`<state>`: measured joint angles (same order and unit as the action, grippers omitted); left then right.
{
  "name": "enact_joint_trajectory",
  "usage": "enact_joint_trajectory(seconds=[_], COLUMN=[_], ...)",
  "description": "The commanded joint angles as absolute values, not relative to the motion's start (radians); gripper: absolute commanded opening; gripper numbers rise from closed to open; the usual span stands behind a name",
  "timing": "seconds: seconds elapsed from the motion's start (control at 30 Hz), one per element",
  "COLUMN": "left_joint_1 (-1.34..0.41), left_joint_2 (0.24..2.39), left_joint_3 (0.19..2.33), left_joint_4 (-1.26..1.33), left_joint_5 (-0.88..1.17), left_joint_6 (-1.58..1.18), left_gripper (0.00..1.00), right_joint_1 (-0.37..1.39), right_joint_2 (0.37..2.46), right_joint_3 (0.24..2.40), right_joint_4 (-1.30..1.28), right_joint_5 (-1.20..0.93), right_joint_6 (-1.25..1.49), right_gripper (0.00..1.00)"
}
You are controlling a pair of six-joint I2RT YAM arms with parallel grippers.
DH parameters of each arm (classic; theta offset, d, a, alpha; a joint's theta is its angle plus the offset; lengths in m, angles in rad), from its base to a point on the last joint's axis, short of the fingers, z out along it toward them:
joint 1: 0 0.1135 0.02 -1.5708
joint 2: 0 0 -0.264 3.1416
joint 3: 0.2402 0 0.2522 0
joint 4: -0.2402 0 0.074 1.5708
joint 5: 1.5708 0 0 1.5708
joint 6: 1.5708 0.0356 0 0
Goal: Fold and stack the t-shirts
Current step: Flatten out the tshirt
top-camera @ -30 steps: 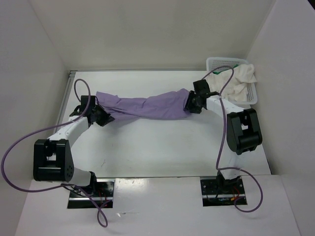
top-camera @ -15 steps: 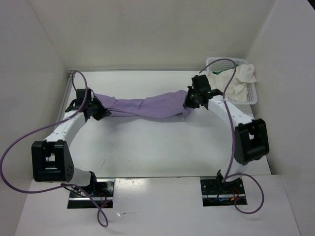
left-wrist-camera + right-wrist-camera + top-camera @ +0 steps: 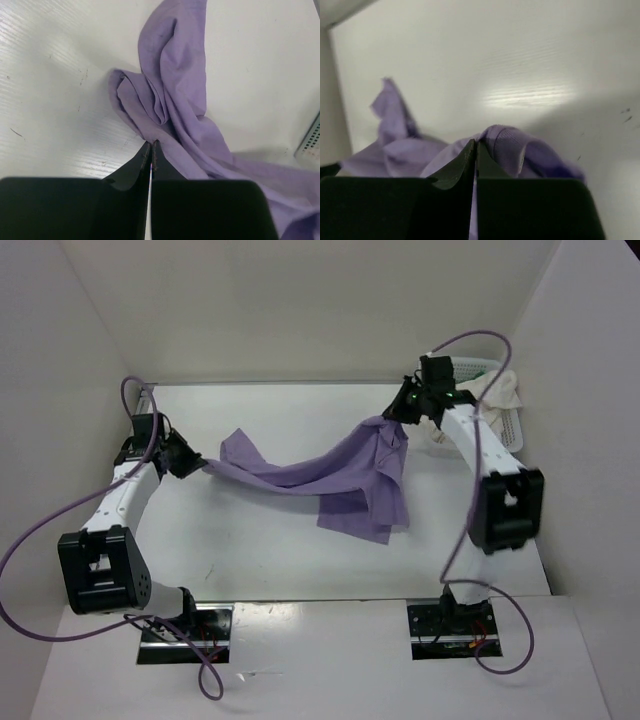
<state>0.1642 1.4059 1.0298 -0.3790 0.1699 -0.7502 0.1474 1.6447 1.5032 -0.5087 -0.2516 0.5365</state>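
Pinching lavender t-shirt (image 3: 340,475) at both ends: left fingers (image 3: 144,156) clamped together on a bunched edge low at the tabletop's (image 3: 280,560) left side, right fingers (image 3: 465,156) clamped on a fold raised near the far right. Hangs crumpled and rope-like between the two grips, sagging mid-span, with a wide flap draping down below the right grip. Shows off-white t-shirt (image 3: 497,398) heaped in mesh basket (image 3: 515,428), far right corner.

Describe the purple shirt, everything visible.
The lavender purple cloth t-shirt looks soft, thin and wrinkled, and is not folded. It hangs slung between both arms: the left fingers pinch one bunched end shut, the right fingers the other. The middle sags, and a loose flap drapes below the right end.
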Motion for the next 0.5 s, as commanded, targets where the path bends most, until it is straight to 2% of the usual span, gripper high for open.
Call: enact_joint_trajectory(seconds=[0.0, 0.1, 0.2, 0.3, 0.33, 0.37, 0.4, 0.47], left_joint_1=[0.166, 0.166, 0.166, 0.166, 0.166, 0.166, 0.166, 0.166], left_joint_2=[1.397, 1.385, 1.385, 1.385, 1.385, 1.385, 1.385, 1.385], left_joint_3=[1.062, 1.042, 1.031, 1.022, 1.009, 0.997, 0.997, 0.988], left_joint_4=[-0.379, -0.379, -0.379, -0.37, -0.356, -0.344, -0.344, -0.333], left_joint_5=[0.141, 0.141, 0.141, 0.15, 0.166, 0.166, 0.175, 0.175], left_joint_6=[-0.713, -0.713, -0.713, -0.713, -0.713, -0.713, -0.713, -0.713], left_gripper=[0.0, 0.0, 0.0, 0.0, 0.0, 0.0, 0.0, 0.0], right_joint_1=[0.141, 0.15, 0.16, 0.16, 0.16, 0.16, 0.16, 0.16], right_joint_2=[1.938, 1.988, 1.869, 1.676, 1.623, 1.53, 1.493, 1.421], right_joint_3=[1.731, 1.804, 1.647, 1.473, 1.328, 1.257, 1.19, 1.019], right_joint_4=[-0.512, -0.543, -0.496, -0.453, -0.416, -0.401, -0.391, -0.361], right_joint_5=[-0.188, -0.153, -0.103, -0.083, -0.092, -0.08, -0.069, -0.051], right_joint_6=[0.518, 0.518, 0.518, 0.546, 0.583, 0.604, 0.627, 0.667], right_gripper=[0.08, 0.3, 0.5, 0.48, 0.45, 0.4, 0.24, 0.14])
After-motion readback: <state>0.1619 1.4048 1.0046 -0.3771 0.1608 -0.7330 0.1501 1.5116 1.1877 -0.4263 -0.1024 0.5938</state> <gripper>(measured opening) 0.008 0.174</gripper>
